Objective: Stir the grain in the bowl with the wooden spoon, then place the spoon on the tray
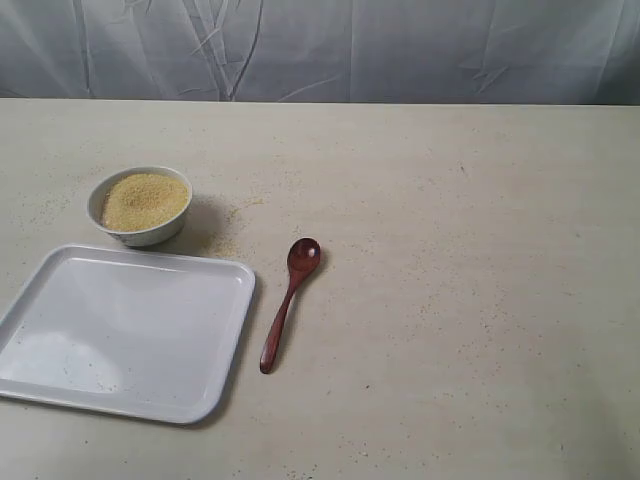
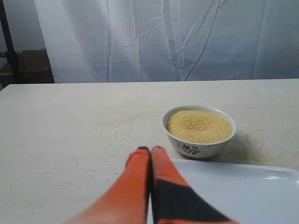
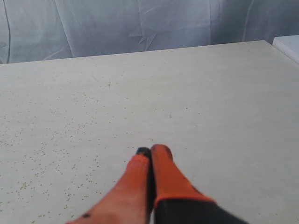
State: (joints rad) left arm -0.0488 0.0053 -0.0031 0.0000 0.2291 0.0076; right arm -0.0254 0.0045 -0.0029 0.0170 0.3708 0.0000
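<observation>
- One tray (image 1: 120,330): white, rectangular, rounded corners, flat on the worktop (image 1: 450,280).
- One bowl (image 1: 142,238): small, white, dark floral motif, just beyond the tray.
- Grain (image 1: 145,200): one yellowish-tan mound in the bowl.
- One wooden spoon (image 1: 288,300): glossy reddish-brown, lying on the worktop beside the tray.
- Two pincers, left (image 2: 150,149) and right (image 3: 152,150): both pressed together, empty.

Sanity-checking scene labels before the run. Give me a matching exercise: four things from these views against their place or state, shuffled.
1 bowl
2 wooden spoon
3 tray
4 left hand

A shut, holding nothing
B filled with grain
C lying on the table, right of the tray in the exterior view
D white, flat, nearer the exterior camera than the bowl

Pairs: 1-B, 2-C, 3-D, 4-A
</observation>
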